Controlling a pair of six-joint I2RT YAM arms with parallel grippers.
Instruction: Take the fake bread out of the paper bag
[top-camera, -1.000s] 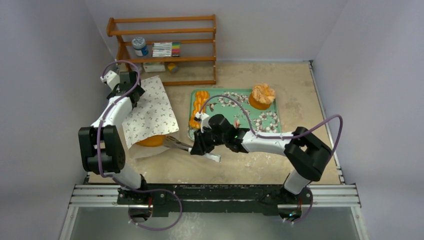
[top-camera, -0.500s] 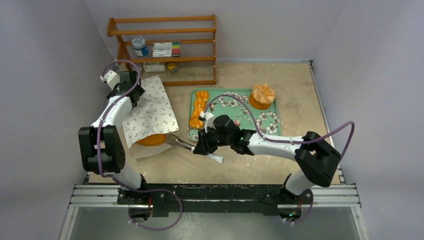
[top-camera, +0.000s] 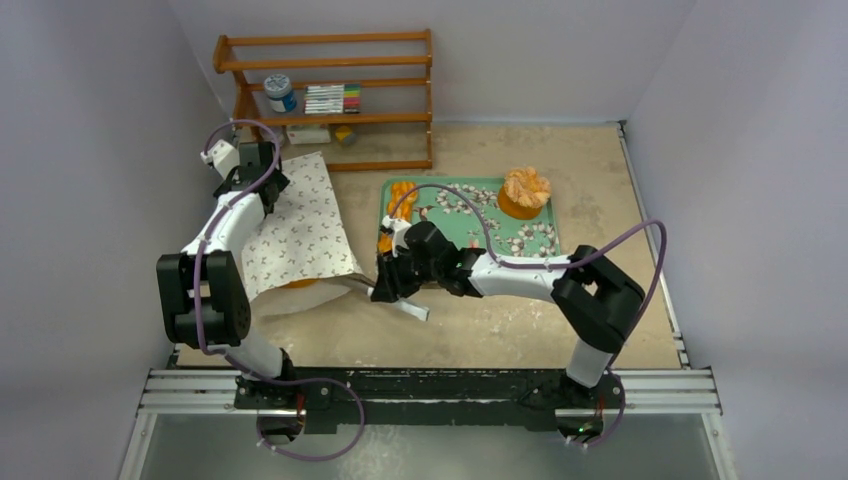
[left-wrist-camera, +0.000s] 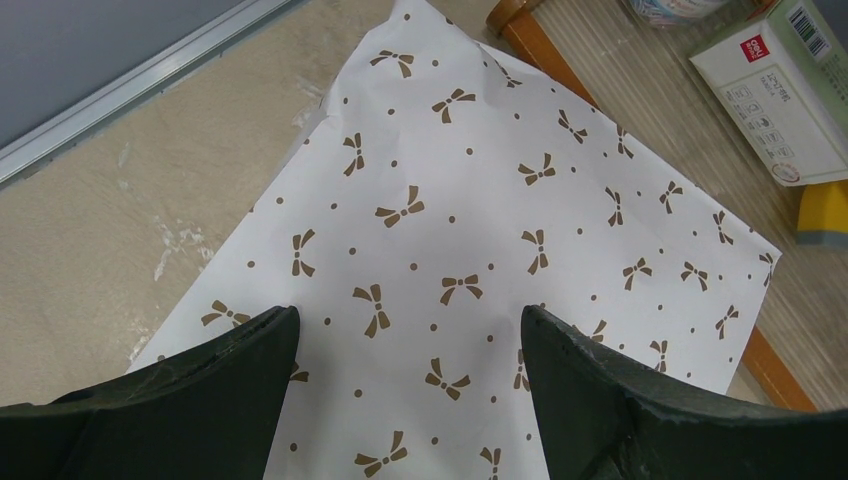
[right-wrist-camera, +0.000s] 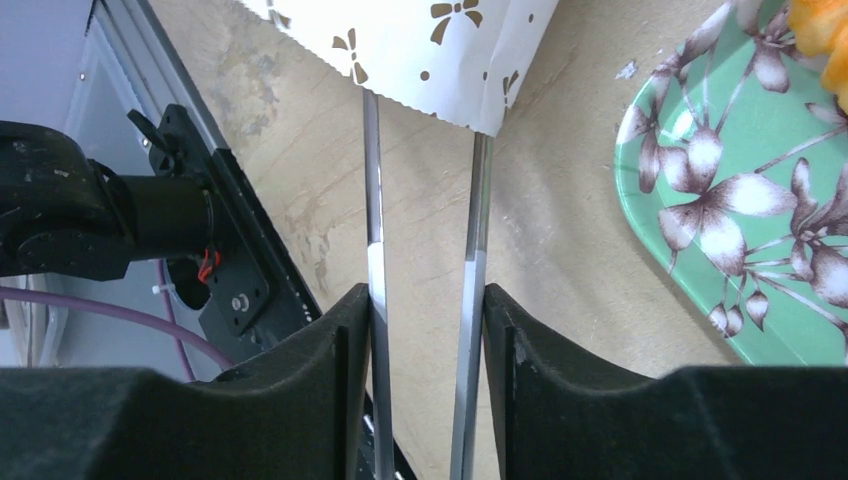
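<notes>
Pastry (top-camera: 526, 188) and braided bread (top-camera: 404, 190) sit on the tray (top-camera: 520, 250). One loaf (top-camera: 300, 284) remains, peeking from the bag (top-camera: 300, 225). Right gripper (right-wrist-camera: 425, 300), clamped on tongs (right-wrist-camera: 371, 200), pokes their tips into its mouth. Left gripper (left-wrist-camera: 410, 340) hangs spread wide above the bag.

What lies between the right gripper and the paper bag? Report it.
Metal tongs, held in the right gripper, span the gap over the table, their two arms vanishing behind the paper bag's edge. The right wrist view shows this.
</notes>
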